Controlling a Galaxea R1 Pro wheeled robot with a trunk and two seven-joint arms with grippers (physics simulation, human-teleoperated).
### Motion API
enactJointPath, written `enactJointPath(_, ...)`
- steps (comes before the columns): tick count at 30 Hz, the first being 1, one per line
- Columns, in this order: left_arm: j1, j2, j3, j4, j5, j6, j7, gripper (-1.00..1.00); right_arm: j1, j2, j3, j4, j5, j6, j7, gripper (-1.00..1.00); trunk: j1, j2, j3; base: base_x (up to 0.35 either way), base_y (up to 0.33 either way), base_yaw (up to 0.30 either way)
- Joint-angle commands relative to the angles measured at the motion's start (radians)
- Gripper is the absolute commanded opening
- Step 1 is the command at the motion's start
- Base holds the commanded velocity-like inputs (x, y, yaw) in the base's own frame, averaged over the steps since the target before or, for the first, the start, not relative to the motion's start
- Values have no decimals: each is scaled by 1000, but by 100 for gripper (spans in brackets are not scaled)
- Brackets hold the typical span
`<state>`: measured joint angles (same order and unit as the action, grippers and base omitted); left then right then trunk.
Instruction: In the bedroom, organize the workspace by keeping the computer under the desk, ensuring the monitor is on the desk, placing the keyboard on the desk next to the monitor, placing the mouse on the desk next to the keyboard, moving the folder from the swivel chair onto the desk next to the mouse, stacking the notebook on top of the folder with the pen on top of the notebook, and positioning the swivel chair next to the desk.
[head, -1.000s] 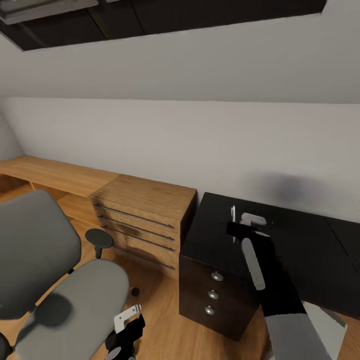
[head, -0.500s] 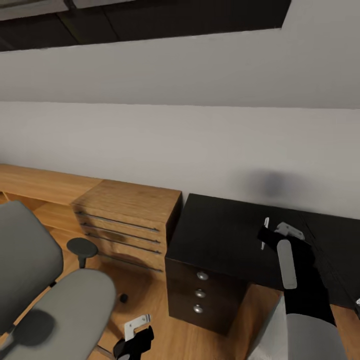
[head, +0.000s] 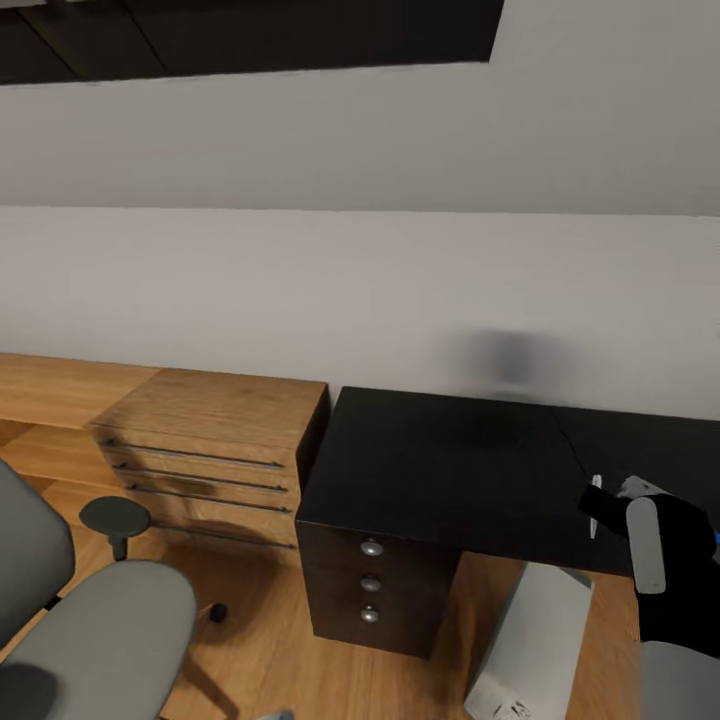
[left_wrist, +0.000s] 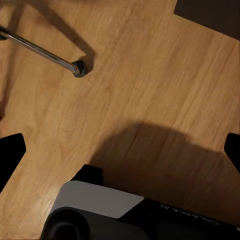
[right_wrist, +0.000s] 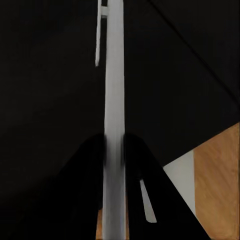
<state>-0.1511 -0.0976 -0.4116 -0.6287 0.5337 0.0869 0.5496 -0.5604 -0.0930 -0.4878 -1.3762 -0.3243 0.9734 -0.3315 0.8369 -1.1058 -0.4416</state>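
A: What does the right claw (head: 600, 505) hold in the head view?
B: A thin white pen (head: 596, 505), pinched between its two fingers, held over the glossy black desk (head: 440, 465) near the desk's front edge. The right wrist view shows the same pen (right_wrist: 113, 110) running lengthwise between the dark fingers (right_wrist: 82, 190), which are closed against it, with the desk (right_wrist: 45, 90) behind it.

A: And the left claw?
B: In the left wrist view its two dark fingertips (left_wrist: 11, 152) sit at opposite edges of the picture, spread wide with nothing between them, over the wooden floor (left_wrist: 130, 85). A chrome chair leg (left_wrist: 40, 50) ending in a castor lies on that floor.

A: Where is the chair?
B: The swivel chair (head: 95, 630), grey seat and black armrest, stands at the lower left of the head view, on the floor and well apart from the desk.

A: What stands between them?
B: A wooden chest of drawers (head: 215, 445) against the white wall, just beside the desk's black three-knob drawer unit (head: 372, 580).

A: Anything beneath the desk?
B: A light grey computer (head: 535, 640) stands on the floor, its upper part under the desk's front edge.
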Motion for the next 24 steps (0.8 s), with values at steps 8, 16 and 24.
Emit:
enactJointPath(8, -1, 1, -9, 73, 5, -97, 1, 100, 3, -20, -2, 14, -11, -1, -10, -100, 0, -1, -1, 1, -41, -34)
enactJointPath(16, -1, 0, -10, 75, 4, -170, 2, 100, 4, -26, -2, 15, -9, -1, -8, -100, 0, -1, 6, 66, -241, -228)
enactJointPath(24, -1, 1, -10, 75, 3, -188, 3, 100, 4, -53, -1, 21, -9, -1, -8, -100, 0, -1, 13, 12, -44, -264)
